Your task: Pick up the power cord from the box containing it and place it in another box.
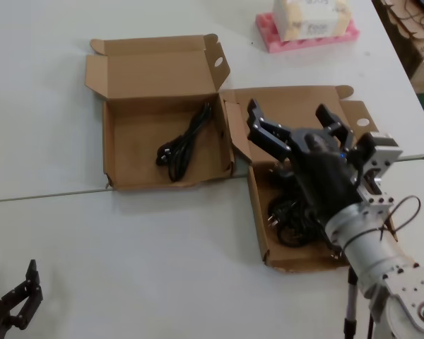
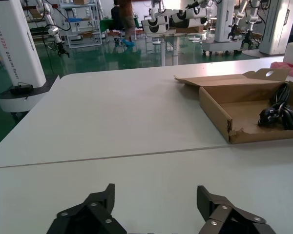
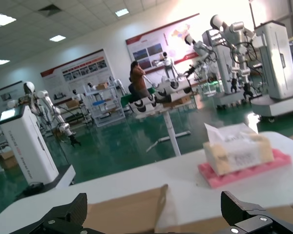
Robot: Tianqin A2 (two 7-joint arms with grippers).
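Observation:
A slim black power cord (image 1: 184, 141) with a plug at its near end lies in the left cardboard box (image 1: 120, 152), whose lid has a folded lip strip. Both show in the left wrist view: the cord (image 2: 278, 109) and the box (image 2: 215, 109). The right box (image 1: 258, 226) has a plain flat lid and holds another tangle of black cord (image 1: 286, 215), partly hidden by my arm. My right gripper (image 1: 288, 109) hangs open and empty above that box's back part; in the right wrist view (image 3: 153, 204) it faces a cardboard flap (image 3: 127, 214). My left gripper (image 2: 156, 192) is open and empty.
My left gripper (image 1: 21, 296) is held up in the air near the table's front left corner. A tissue box on pink foam (image 1: 307, 28) stands at the back and shows in the right wrist view (image 3: 239, 156). Stacked cardboard (image 1: 410, 28) lies beyond the table's right edge.

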